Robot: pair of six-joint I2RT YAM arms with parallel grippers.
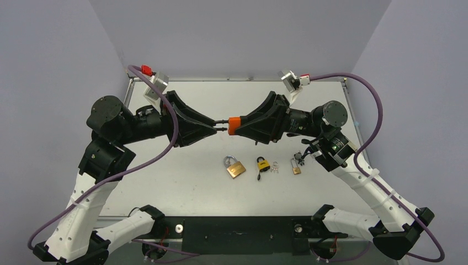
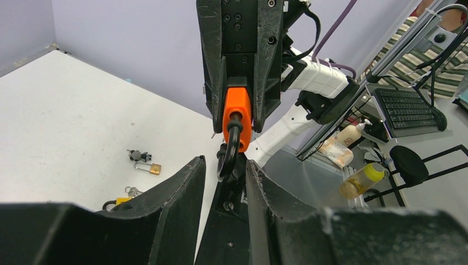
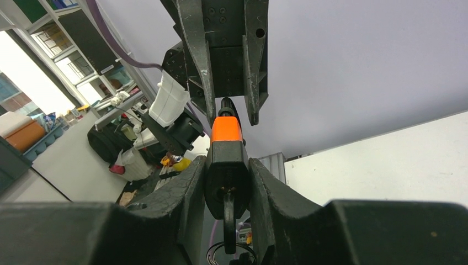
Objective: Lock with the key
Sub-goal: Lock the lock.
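The left gripper point(image 2: 223, 164) brackets the black shackle point(image 2: 232, 146), partly spread; whether it truly grips, I cannot tell. The orange-ended padlock point(image 1: 234, 125) is held in mid-air above the surface point(image 1: 182, 182), pinched by the right gripper point(image 3: 227, 163), likely braced so the shackle can be worked.

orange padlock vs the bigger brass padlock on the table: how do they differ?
Colour: the orange padlock has an orange body; the brass padlock is gold with a silver shackle.
Support: the orange padlock is in the air, clamped in the jaws of the right gripper; the brass padlock lies untouched on the table.
Both are padlocks.
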